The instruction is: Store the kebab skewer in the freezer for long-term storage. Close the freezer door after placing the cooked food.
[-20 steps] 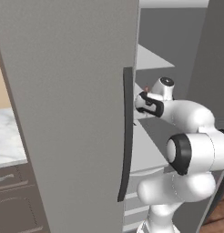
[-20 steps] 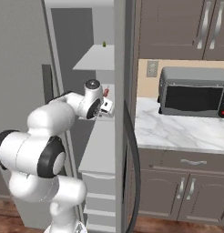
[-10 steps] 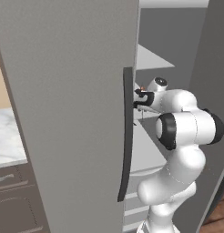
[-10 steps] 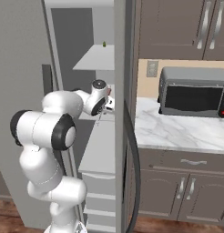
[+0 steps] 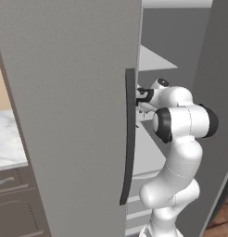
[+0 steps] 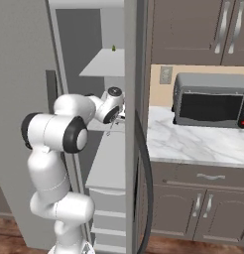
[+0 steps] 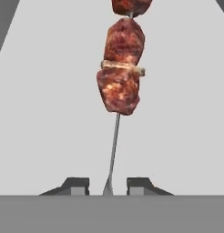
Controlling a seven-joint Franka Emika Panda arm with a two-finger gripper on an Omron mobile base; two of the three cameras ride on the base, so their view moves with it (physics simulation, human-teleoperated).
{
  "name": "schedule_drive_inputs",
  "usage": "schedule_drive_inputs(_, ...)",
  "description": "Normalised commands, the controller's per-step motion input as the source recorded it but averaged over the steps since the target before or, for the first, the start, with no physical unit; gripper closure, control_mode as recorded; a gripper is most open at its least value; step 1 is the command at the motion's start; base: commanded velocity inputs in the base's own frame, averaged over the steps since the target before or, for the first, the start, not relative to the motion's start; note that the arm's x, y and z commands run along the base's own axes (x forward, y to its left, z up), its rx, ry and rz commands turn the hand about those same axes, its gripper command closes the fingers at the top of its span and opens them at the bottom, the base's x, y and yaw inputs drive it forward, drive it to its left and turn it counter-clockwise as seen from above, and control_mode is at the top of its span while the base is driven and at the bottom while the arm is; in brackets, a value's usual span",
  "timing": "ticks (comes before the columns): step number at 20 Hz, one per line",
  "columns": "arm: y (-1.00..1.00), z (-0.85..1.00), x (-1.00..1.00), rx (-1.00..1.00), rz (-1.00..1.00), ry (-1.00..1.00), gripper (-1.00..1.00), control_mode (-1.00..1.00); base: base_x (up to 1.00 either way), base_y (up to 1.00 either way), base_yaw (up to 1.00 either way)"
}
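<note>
Skewer [image 7: 114, 145] is lying along the hand view from 6 toward 12 o'clock, its meat chunks [image 7: 120, 68] bunched at the far end over a pale freezer shelf [image 7: 50, 113], and its near end is sitting between the fingertips [image 7: 77, 185]. The gripper [image 7: 108, 186] is looking nearly closed, with a little daylight either side of the stick, but I judge it is still holding on rather than letting go. In the right base view the arm [image 6: 69, 131] is reaching into the freezer [image 6: 106, 64] past the door [image 5: 65, 115], which is standing open. To do this well, it should be keeping hold and carrying the skewer further in over the shelf before opening fully, then backing straight out toward 6 o'clock without dragging the stick, staying clear of the handle [image 5: 128, 139].
</note>
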Motion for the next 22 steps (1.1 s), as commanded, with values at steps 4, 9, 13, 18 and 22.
schedule_drive_inputs(4,0.00,-0.10,0.39,0.00,0.00,0.00,1.00,-1.00,0.00,0.00,0.00)
schedule_drive_inputs(9,0.00,-0.08,0.54,0.00,0.00,0.00,1.00,-1.00,0.00,0.00,0.00)
schedule_drive_inputs(13,0.00,-0.08,0.43,0.00,0.00,0.00,1.00,-1.00,0.00,0.00,0.00)
schedule_drive_inputs(18,0.00,-0.06,0.14,0.00,0.01,0.00,1.00,-1.00,0.00,0.00,0.00)
schedule_drive_inputs(22,0.00,-0.09,0.00,0.00,0.00,0.00,-1.00,-1.00,0.00,0.00,0.00)
